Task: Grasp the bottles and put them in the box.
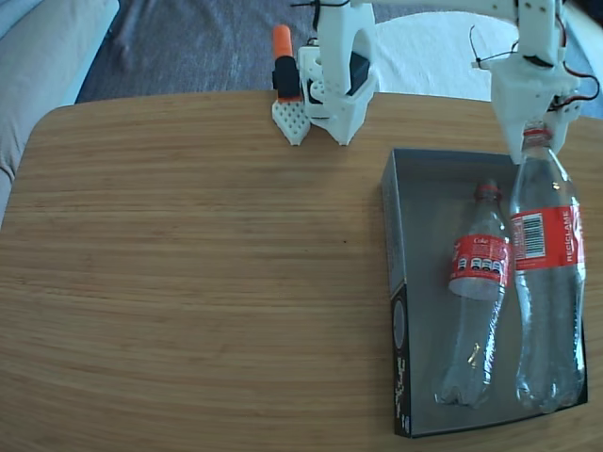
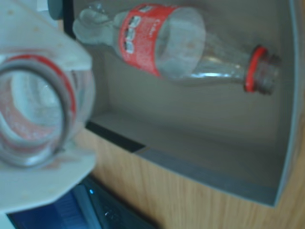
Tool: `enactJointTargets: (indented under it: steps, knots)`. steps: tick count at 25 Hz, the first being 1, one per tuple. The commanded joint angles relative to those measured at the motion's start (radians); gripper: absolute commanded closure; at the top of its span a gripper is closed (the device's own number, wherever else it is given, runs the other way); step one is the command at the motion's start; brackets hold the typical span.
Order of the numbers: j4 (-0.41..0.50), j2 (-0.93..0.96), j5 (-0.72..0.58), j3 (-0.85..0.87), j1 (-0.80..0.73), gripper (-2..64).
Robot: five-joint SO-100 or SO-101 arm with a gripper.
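Observation:
Two clear bottles with red labels are at the grey-floored box (image 1: pixel 424 179) on the right of the fixed view. One bottle (image 1: pixel 479 282) lies flat in the box's left half, neck toward the far wall; the wrist view shows it too (image 2: pixel 162 40), above the box's wall (image 2: pixel 190 133). The other bottle (image 1: pixel 545 282) stretches along the right half, its base down near the front wall. My white gripper (image 1: pixel 535 132) is shut on its neck at the far end. In the wrist view, that bottle's open mouth (image 2: pixel 64 102) sits between the gripper (image 2: pixel 38 119) jaws.
The arm's white base (image 1: pixel 339 75) stands at the wooden table's (image 1: pixel 188 264) far edge, with an orange-and-black part (image 1: pixel 285 66) beside it. A pale sofa (image 1: pixel 38 56) lies beyond the table's left corner. The box nearly reaches the fixed view's right and bottom edges.

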Motion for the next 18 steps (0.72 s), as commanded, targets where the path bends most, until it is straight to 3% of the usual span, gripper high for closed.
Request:
enactJointTargets:
  steps: [1,18]
  knots:
    - [-0.009,0.003,-0.009,-0.061,0.003,61.8]
    - [-0.032,-0.003,-0.012,-0.029,0.035,61.6]
